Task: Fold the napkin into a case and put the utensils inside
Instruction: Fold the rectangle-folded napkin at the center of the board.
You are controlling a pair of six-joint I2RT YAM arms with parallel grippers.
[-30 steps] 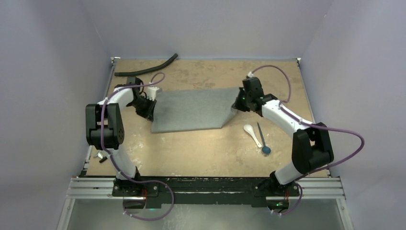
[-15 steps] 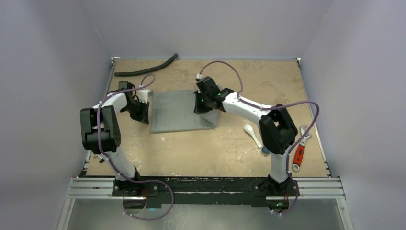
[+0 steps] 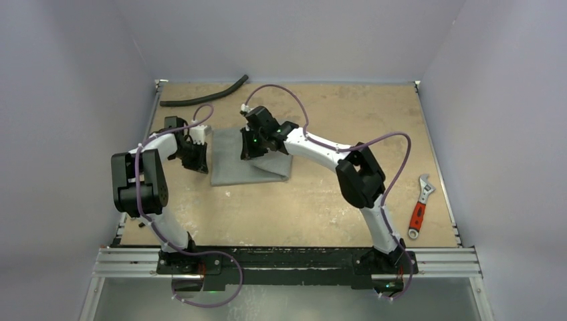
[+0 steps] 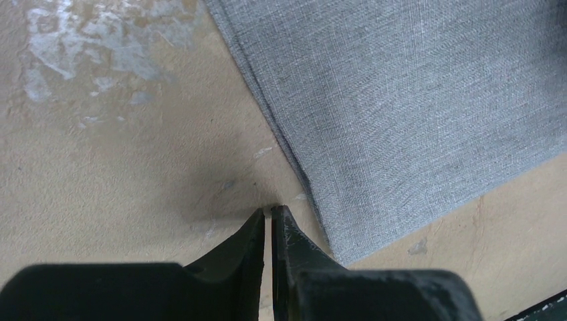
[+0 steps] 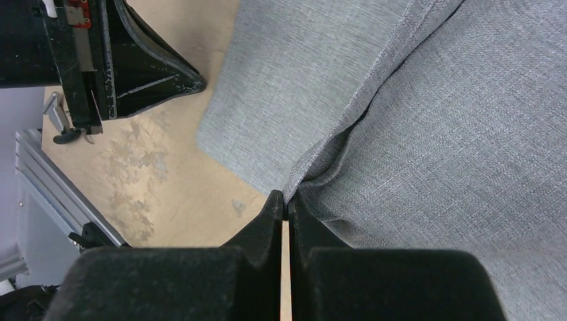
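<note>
Two layers of napkin [image 3: 234,170] lie long-axis left-to-right, right claw [image 5: 286,202] pinching the upper, left claw [image 4: 267,215] pressed together, empty.

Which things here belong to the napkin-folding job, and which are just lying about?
Job: napkin; right gripper, pinching its edge; left gripper, beside it. The utensils are not in view.
Lying about: hose; wrench.

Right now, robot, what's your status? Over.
Left jaws shut, empty, beside the napkin. Right jaws shut on its edge, flap partway folded over. Utensils not in sight. Wrench and hose lie apart from it.
</note>
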